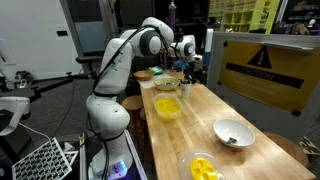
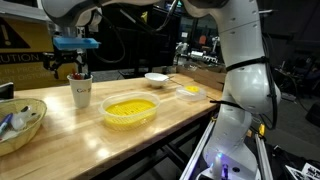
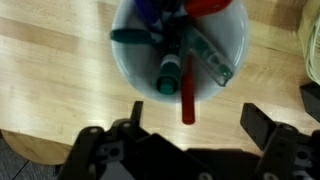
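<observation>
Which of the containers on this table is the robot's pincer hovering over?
The white cup of markers, directly beneath the open pincer. It is the only tall, narrow container; the rest, like the yellow bowl, are wide and shallow.

Overhead light was bright and warm on the bench [image 2: 60,140], and the room behind it was dim in both exterior views. Both were low-res and slightly soft. The wrist view was fairly clear: cup [image 3: 180,50] and markers distinct, gripper [image 3: 185,135] dark, good detail.
</observation>
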Robot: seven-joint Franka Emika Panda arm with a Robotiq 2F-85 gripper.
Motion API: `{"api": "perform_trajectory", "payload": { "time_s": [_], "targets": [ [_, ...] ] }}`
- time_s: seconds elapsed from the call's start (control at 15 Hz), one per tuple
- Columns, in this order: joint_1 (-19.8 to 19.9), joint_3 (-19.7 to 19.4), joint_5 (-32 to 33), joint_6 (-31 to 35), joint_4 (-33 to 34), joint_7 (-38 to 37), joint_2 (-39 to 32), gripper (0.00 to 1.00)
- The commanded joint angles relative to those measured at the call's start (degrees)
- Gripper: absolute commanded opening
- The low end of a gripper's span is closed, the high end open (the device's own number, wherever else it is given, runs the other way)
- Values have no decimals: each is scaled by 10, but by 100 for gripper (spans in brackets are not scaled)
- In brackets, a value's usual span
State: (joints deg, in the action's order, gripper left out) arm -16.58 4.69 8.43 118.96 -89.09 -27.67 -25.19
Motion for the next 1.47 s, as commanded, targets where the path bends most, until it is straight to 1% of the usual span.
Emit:
{"api": "perform_trajectory", "payload": {
  "time_s": [0.0,0.67,1.4],
  "targets": [
    [-4,-5,-1,0,-16,-10,22,100],
    [-4,-8,4,13,-43,-27,44,100],
    [-15,-5,29,56,-127,-76,96,100]
  ]
}}
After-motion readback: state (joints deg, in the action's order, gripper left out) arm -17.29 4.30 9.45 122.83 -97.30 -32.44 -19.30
